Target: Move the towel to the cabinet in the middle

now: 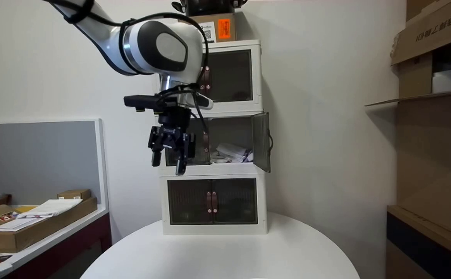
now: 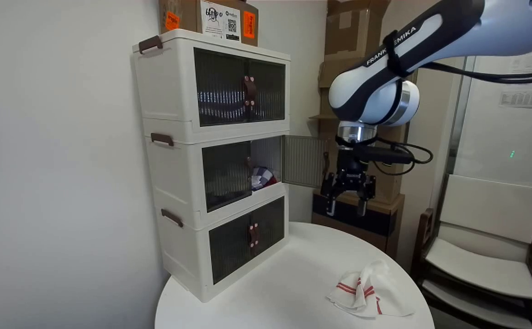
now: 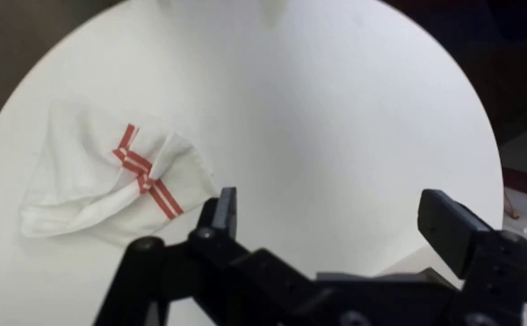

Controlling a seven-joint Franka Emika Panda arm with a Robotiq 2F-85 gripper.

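A crumpled white towel (image 2: 370,292) with red stripes lies on the round white table (image 2: 266,304). It also shows at the left in the wrist view (image 3: 105,181). My gripper (image 3: 329,199) is open and empty above the table, off to one side of the towel. It hangs fingers down in both exterior views (image 1: 168,164) (image 2: 346,210). The middle cabinet (image 2: 172,171) of a white three-tier stack has one door (image 1: 261,141) swung open; its other door is shut. Folded cloths (image 1: 231,152) lie inside, one checkered (image 2: 262,177).
The top cabinet (image 2: 211,132) and the bottom cabinet (image 1: 214,229) have their doors shut. The open door sticks out towards the arm's side. A cardboard box (image 2: 193,16) sits on top of the stack. A chair (image 2: 481,269) and cardboard boxes (image 2: 353,34) stand beyond the table.
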